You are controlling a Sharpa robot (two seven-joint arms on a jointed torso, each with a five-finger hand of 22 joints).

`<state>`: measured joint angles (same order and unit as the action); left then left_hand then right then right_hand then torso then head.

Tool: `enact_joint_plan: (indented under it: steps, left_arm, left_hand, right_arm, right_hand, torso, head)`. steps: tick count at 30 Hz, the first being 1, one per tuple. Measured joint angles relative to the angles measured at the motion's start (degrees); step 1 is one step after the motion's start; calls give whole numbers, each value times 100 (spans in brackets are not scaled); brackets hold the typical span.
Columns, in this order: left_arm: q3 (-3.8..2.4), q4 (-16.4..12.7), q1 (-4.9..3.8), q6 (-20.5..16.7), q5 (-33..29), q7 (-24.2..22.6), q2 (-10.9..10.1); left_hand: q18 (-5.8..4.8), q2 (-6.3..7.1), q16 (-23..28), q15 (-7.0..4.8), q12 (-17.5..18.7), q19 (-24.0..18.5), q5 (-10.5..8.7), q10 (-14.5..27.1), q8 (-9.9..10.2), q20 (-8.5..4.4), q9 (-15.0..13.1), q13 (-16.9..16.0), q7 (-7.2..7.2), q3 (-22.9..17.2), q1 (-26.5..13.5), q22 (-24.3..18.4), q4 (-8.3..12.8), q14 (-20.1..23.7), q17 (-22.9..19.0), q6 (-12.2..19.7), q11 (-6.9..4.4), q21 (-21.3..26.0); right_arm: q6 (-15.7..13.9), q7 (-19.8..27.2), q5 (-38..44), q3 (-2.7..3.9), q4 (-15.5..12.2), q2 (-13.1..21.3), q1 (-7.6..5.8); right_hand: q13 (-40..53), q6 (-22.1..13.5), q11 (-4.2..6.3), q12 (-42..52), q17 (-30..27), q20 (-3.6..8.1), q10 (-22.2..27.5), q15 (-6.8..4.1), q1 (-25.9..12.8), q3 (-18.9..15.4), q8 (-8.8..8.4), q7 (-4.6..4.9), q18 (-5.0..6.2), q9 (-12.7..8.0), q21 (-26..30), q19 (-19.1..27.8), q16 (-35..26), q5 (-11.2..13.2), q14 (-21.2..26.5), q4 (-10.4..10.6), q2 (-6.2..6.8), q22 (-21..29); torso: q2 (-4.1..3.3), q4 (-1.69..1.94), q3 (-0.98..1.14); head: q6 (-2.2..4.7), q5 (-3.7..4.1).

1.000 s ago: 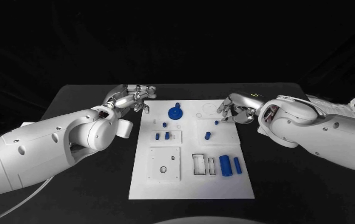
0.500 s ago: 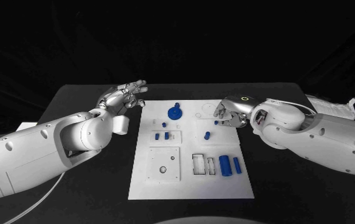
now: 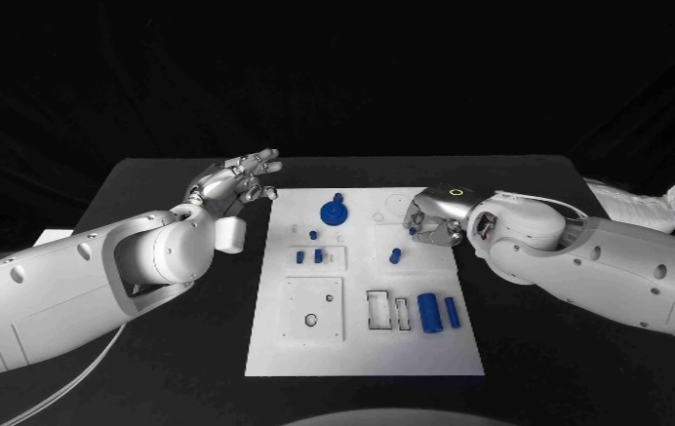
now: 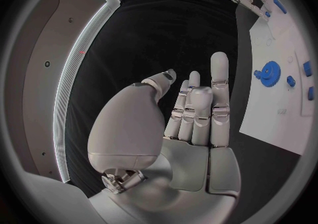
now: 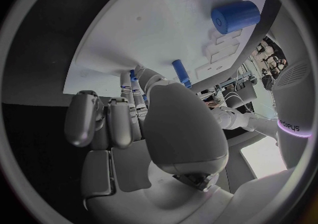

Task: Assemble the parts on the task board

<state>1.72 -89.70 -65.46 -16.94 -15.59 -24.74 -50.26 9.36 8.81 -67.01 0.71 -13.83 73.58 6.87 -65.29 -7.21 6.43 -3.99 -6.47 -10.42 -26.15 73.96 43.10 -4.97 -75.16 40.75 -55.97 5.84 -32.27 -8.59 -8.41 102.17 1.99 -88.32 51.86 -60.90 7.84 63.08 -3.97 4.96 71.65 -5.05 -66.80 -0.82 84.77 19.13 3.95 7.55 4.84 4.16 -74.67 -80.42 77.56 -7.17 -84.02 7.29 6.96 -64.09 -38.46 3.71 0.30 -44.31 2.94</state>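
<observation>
The task board [image 3: 363, 348] lies mid-tabletop with its blue parts, among them the gear [image 3: 334, 215], toward the far edge; the left hand [image 3: 234, 183] is raised, fingers extended and empty, off the board's far-left corner, apparently standing clear, while the right hand [image 3: 429, 220] curls over a small blue peg [image 3: 413, 233], grasp undeterminable.

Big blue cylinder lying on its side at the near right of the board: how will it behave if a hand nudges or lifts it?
The large blue cylinder lies on its side on the flat white task board, so a sideways nudge would probably roll it. It looks like rigid moulded plastic, likely stiff and light. Its smooth round surface may slip in a loose pinch.
</observation>
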Motion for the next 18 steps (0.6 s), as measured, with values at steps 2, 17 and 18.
enact_joint_plan:
  steps: [2, 17, 18]
  left_arm:
    - [0, -2, 0, 4, 0, 0, -1]
    - [1, 33, 2, 8, 52, 13, -9]
    - [2, 33, 3, 8, 60, 14, -9]
  left_hand:
    - [0, -22, 0, 0, -1, 0, 0, 0, 0, 0, 0, -7, 0, 0, 22, -7, 0, 0, -6, 0, 0, 0]
    - [-1, -51, 0, 19, -60, 0, 0, 90, 0, 0, 5, -17, -20, 31, 51, -22, 32, 21, -47, 62, 8, 22]
    - [0, -51, 0, 19, -60, 0, 0, 90, 0, 0, 5, -19, -20, 31, 51, -22, 31, 21, -47, 62, 8, 22]
  right_arm:
    - [12, -1, 12, 5, 7, -10, 1]
    - [42, -71, 183, 15, 24, -86, 7]
    - [42, -88, 217, 15, 24, -95, 9]
  right_hand:
    - [-27, 32, 6, 0, 0, 0, -32, 0, 0, 69, 0, -8, 0, 7, 0, 0, 0, 23, 0, -9, 0, 0]
    - [-135, 469, 92, 1, 133, 34, -520, -43, -54, 627, 92, -81, 0, 74, -76, -75, 89, 400, -1, -240, -89, -174]
    - [-136, 473, 100, 2, 143, 46, -529, -43, -54, 639, 95, -85, -1, 89, -77, -87, 89, 400, -1, -245, -90, -183]
  torso:
    - [-1, -2, -1]
    - [-2, -9, 5]
    - [-2, -9, 5]
  head:
    - [-10, -3]
    - [-38, 17]
    - [-42, 21]
